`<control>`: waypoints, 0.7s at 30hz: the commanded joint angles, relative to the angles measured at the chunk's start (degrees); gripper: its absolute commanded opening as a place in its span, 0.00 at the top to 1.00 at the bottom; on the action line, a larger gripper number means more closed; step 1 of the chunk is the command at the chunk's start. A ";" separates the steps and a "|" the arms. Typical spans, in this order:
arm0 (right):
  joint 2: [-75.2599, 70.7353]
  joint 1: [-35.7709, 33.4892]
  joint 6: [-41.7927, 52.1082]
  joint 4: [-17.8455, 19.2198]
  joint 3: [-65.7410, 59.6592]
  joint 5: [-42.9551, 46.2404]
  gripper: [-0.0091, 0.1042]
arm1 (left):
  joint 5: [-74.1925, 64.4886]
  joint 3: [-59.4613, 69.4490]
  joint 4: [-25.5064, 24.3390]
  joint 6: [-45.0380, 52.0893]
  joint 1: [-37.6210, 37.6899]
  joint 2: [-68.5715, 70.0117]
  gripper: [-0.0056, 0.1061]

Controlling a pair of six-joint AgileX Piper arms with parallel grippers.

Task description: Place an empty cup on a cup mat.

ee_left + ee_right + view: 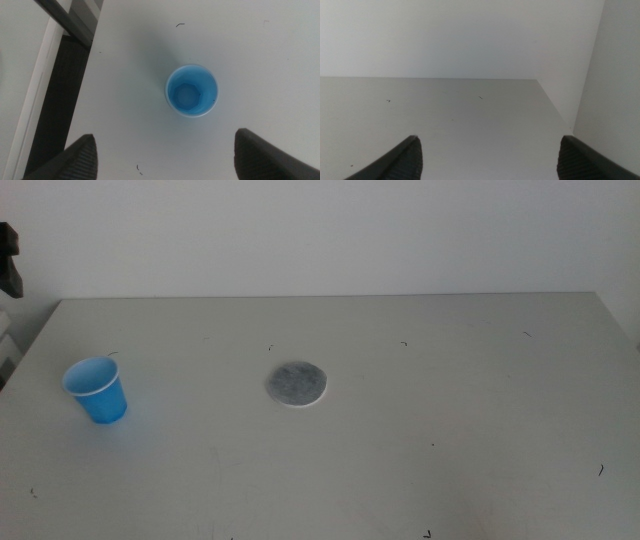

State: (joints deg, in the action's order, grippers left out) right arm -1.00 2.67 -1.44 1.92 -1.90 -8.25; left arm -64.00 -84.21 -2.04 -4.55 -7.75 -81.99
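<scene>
The cup [192, 90] was seen upright and empty on the table [130, 75], directly below the left gripper [165, 150], slightly ahead of its wide-spread fingers [82, 155], axis vertical. The left arm was judged nearer. The mat [297, 383] lay well apart from the cup and was absent from both wrist views. The right gripper [487, 152] waited, fingers wide, holding nothing. Only the tip of the left gripper appeared in the middle view.

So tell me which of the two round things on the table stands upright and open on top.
The small bright blue disposable cup, mouth up; the mottled grey disc lies flat.
</scene>
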 commanded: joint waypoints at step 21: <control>-1.10 -0.11 0.49 0.52 0.66 4.48 0.09 | 9.99 -4.53 11.80 14.10 -4.83 -24.96 0.01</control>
State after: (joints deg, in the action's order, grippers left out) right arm -1.00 2.67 -1.44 1.92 -1.90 -8.25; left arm -55.67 -86.73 8.56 9.52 -12.47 -108.91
